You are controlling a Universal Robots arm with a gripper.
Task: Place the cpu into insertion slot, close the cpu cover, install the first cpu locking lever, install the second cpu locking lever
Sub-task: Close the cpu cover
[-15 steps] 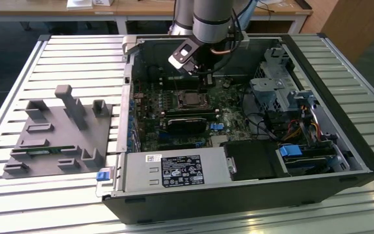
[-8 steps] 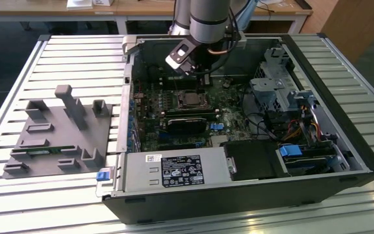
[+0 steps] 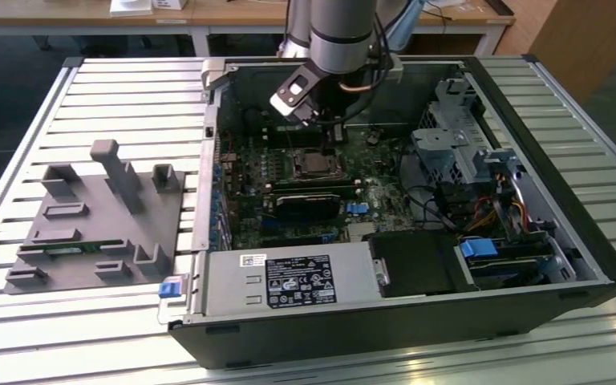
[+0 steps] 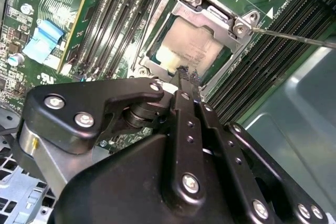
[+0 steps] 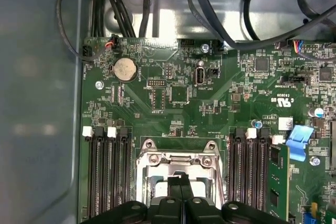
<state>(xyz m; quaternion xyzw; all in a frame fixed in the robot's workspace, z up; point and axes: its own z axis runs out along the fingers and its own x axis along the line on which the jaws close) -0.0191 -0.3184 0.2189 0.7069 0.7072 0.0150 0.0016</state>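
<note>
Second wrist view: holds gripper fingers together just above cpu lying under closed cover, with thin lever jutting out nearby.

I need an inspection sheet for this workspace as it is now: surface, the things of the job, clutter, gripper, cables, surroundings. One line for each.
Surface: slatted metal table carrying an open computer case.
Job's things: the cpu lies in the insertion slot; the cpu cover is down over it, framing its pale top. A thin lever sticks out from the slot's corner.
Clutter: grey holder block on the table, at the exterior view's left of the case.
Gripper: gripper at the cover's edge, fingers shut, nothing seen between them; contact cannot be told.
Cables: black cables by the case wall; coloured wires near the drive bays.
Surroundings: wooden desk behind the table.
</note>
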